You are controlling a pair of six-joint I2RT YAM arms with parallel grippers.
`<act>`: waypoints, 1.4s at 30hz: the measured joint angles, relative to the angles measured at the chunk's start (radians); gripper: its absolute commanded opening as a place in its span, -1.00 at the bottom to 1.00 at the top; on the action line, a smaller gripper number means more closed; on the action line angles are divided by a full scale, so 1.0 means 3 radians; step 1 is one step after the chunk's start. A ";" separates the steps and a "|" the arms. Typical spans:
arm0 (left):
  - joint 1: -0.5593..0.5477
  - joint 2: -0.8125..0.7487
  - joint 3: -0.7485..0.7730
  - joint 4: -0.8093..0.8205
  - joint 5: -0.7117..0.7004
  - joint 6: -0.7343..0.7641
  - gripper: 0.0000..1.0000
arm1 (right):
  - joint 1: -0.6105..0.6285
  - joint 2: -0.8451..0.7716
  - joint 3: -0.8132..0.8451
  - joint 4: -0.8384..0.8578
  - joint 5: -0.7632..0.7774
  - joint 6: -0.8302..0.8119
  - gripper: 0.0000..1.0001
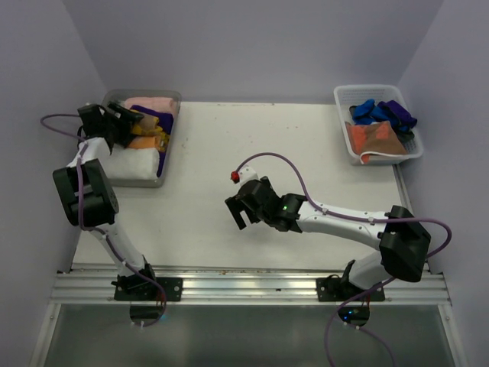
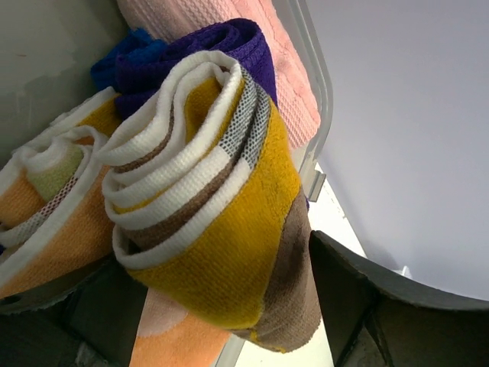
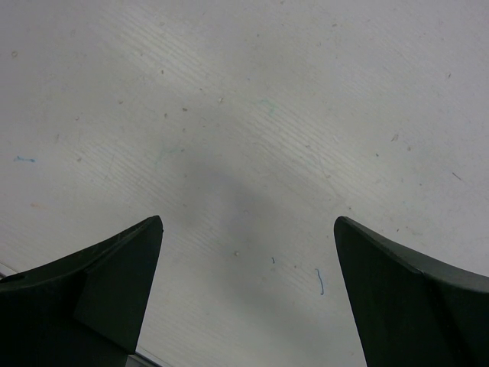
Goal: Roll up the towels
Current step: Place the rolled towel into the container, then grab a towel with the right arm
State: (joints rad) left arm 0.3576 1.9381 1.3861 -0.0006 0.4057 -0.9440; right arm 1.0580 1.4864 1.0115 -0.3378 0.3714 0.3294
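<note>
Left gripper [image 1: 114, 121] is at the tray [image 1: 174, 95] in the far left corner of the table [image 1: 267, 153], reaching in from the tray's left side. Its wrist view shows its 2 fingers [image 2: 355, 317] spread wide, 1 on each side of a yellow roll [image 2: 229, 252], a towel with brown and white bands wound into a spiral. The right-hand finger's edge lies against the roll or just beside it. Whether the fingers press the roll or only flank it, I cannot tell. The roll's end faces the camera, and it leans on an orange roll [image 2: 53, 222] to its left. Behind it are a purple towel [image 2: 221, 46], a bit of blue cloth [image 2: 122, 65] and a pink towel [image 2: 286, 76] along the tray's clear wall. From above, the tray also holds a white towel [image 1: 134, 164] at its near end.

Right gripper [image 1: 241, 205] hovers over the middle of the table, well apart from both containers. Its jaws are wide apart, with only tabletop showing between them.

At the far right corner, a white basket [image 1: 416, 153] holds unrolled towels. Several blue towels [image 1: 382, 113] are heaped at the back and a rust towel [image 1: 374, 139] lies crumpled at the front.
</note>
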 measured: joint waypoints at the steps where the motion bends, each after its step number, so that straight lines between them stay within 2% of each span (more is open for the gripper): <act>1: 0.0000 -0.0022 0.0024 -0.0072 -0.0018 0.0033 0.75 | 0.0000 0.0000 0.0000 0.0000 0.0000 0.0000 0.97; 14: 0.0001 -0.0408 0.0170 -0.0716 -0.0256 0.0426 0.80 | 0.0000 0.0000 0.0000 0.0001 -0.0001 0.0001 0.97; 24: -0.0008 -0.0947 0.0173 -0.1019 -0.0437 0.0758 0.80 | -0.0008 -0.0011 0.0001 -0.0027 0.0079 -0.0019 0.97; 28: -0.0109 -0.1203 0.0167 -0.1208 -0.0627 0.0960 0.79 | -0.0167 -0.0048 0.0065 -0.0175 0.0211 -0.0070 0.97; 31: -0.0417 -0.1467 0.0118 -0.1372 -0.0923 0.1151 0.76 | -0.0580 -0.0169 0.0128 -0.0256 0.0243 -0.0089 0.97; 35: -0.1207 -0.1742 0.0011 -0.1567 -0.1325 0.1320 0.76 | -0.1306 -0.0223 0.0421 -0.0431 0.0319 -0.0056 0.96; 39: -0.2043 -0.2075 -0.0458 -0.1661 -0.1466 0.1349 0.76 | -0.2085 -0.0173 0.0922 -0.0610 0.0390 0.0139 0.96; 42: -0.2350 -0.2248 -0.0771 -0.1700 -0.1492 0.1293 0.76 | -0.2448 -0.0075 0.1246 -0.0683 0.0558 0.0243 0.97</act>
State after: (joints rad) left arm -0.3473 1.2636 1.1549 -0.5106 -0.0418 -0.5560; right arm 0.3237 1.4639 1.3853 -0.5426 0.5388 0.4023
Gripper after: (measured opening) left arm 0.882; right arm 0.983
